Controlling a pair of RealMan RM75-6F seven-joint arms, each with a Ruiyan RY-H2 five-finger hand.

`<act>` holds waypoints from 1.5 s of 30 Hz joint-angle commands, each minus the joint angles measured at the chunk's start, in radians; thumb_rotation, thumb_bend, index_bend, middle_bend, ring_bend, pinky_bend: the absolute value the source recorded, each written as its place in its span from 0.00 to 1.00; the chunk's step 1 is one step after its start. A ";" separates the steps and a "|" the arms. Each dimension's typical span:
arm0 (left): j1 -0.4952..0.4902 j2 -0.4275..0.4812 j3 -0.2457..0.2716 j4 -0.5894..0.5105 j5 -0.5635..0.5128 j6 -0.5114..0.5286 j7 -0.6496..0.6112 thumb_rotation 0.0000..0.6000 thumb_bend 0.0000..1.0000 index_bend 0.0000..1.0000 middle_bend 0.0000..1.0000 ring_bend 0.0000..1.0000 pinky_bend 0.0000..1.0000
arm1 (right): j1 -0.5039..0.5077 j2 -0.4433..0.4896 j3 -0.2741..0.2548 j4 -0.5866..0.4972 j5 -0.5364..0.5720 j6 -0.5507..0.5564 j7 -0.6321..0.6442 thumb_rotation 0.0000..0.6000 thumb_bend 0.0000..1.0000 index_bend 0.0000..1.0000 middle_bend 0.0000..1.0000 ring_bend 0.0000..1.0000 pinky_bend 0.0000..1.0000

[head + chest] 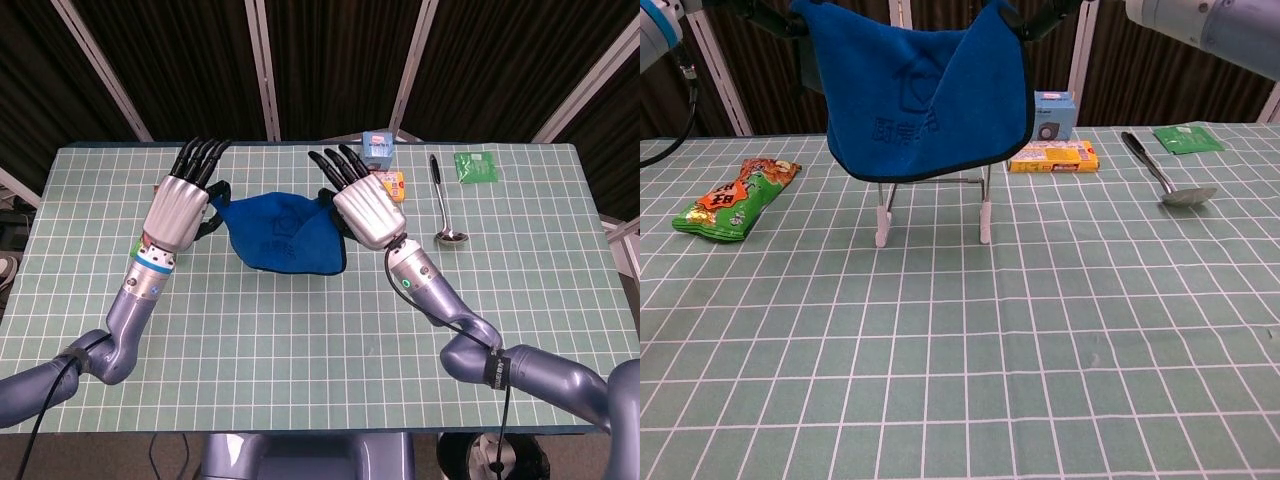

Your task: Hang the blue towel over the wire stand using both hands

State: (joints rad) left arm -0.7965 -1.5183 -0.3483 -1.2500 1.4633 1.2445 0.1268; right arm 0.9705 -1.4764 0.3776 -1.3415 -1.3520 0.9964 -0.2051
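The blue towel (280, 232) hangs stretched between both hands, high above the table. My left hand (181, 206) grips its left corner and my right hand (362, 207) grips its right corner. In the chest view the towel (928, 95) drapes down in front of the wire stand (984, 222), whose two white-tipped legs show below the hem. The stand's top bar is hidden behind the cloth. The head view hides the stand under the towel. Both hands sit mostly above the chest view's top edge.
A green snack bag (733, 198) lies at the left. Behind the stand are a yellow box (1054, 157) and a small blue box (1053, 114). A ladle (1165, 172) and a green packet (1186, 138) lie at the right.
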 commanded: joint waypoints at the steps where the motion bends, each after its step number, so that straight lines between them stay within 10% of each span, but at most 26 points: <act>1: -0.025 -0.026 -0.007 0.052 -0.029 -0.029 0.000 1.00 0.45 0.81 0.00 0.00 0.00 | 0.018 -0.040 -0.006 0.079 0.020 -0.021 0.040 1.00 0.60 0.61 0.03 0.00 0.00; 24: -0.068 -0.182 0.058 0.307 -0.092 -0.116 -0.084 1.00 0.46 0.81 0.00 0.00 0.00 | 0.027 -0.188 -0.100 0.413 0.007 -0.073 0.252 1.00 0.60 0.61 0.04 0.00 0.00; 45: -0.075 -0.250 0.082 0.419 -0.104 -0.139 -0.131 1.00 0.45 0.80 0.00 0.00 0.00 | 0.014 -0.234 -0.141 0.507 -0.033 -0.055 0.340 1.00 0.57 0.60 0.05 0.00 0.00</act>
State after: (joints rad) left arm -0.8720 -1.7674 -0.2664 -0.8323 1.3601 1.1064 -0.0031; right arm 0.9851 -1.7087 0.2374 -0.8361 -1.3838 0.9404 0.1333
